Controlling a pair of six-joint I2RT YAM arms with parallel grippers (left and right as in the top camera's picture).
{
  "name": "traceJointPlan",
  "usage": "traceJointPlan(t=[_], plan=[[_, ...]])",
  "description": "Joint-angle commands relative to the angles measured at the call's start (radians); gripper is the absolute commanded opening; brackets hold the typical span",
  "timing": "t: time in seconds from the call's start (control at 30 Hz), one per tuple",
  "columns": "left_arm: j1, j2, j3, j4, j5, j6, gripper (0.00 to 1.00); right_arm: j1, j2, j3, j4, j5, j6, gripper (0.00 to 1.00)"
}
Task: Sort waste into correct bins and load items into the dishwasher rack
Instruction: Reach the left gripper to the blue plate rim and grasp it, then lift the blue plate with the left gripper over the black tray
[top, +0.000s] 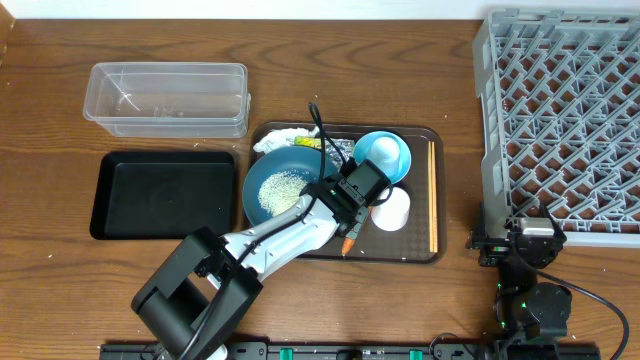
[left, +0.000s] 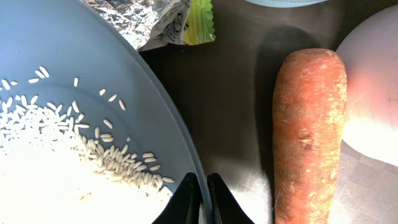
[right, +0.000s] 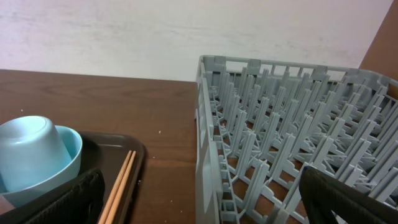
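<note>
The large dark-blue bowl (top: 278, 188) holds a heap of white rice (top: 280, 190) and sits on the brown serving tray. My left gripper (top: 335, 197) is shut on the bowl's right rim; in the left wrist view the jaws (left: 203, 190) pinch the rim (left: 155, 106) beside the rice (left: 50, 162). The carrot (left: 308, 130) lies just right of the bowl, next to the white cup (left: 373, 93). The foil wrapper (left: 149, 18) lies behind the bowl. My right gripper (top: 520, 238) is open and empty at the grey dishwasher rack's (top: 560, 120) front left corner.
The clear tub (top: 165, 97) and black tray (top: 165, 193) stand left of the serving tray (top: 420, 255). On the serving tray are also crumpled paper (top: 280, 138), the light-blue bowl (top: 382, 155) and chopsticks (top: 432, 195). The right wrist view shows the rack (right: 292, 143) and chopsticks (right: 121, 186).
</note>
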Motion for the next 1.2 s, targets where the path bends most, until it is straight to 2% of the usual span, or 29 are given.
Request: traceJointPlan(t=[0.0, 0.3, 0.73, 0.83, 1.0, 1.17], plan=[[0.0, -0.029, 0.019, 0.001, -0.004, 0.005, 0.08, -0.006, 0.0, -0.002, -0.004, -0.003, -0.009, 0.99], [0.0, -0.091, 0.019, -0.005, -0.004, 0.005, 0.06, -0.006, 0.0, -0.002, -0.004, -0.003, -0.009, 0.99], [0.0, -0.308, 0.019, -0.056, -0.004, -0.002, 0.06, -0.006, 0.0, -0.002, -0.004, -0.003, -0.009, 0.99], [0.001, -0.347, 0.019, -0.057, -0.005, 0.039, 0.06, -0.006, 0.0, -0.002, -0.004, -0.003, -0.009, 0.99], [0.014, -0.389, 0.019, -0.071, -0.129, 0.055, 0.06, -0.006, 0.0, -0.002, -0.004, -0.003, -0.009, 0.99], [0.075, -0.404, 0.019, -0.071, -0.135, 0.055, 0.06, -0.006, 0.0, -0.002, -0.004, -0.003, -0.009, 0.99]])
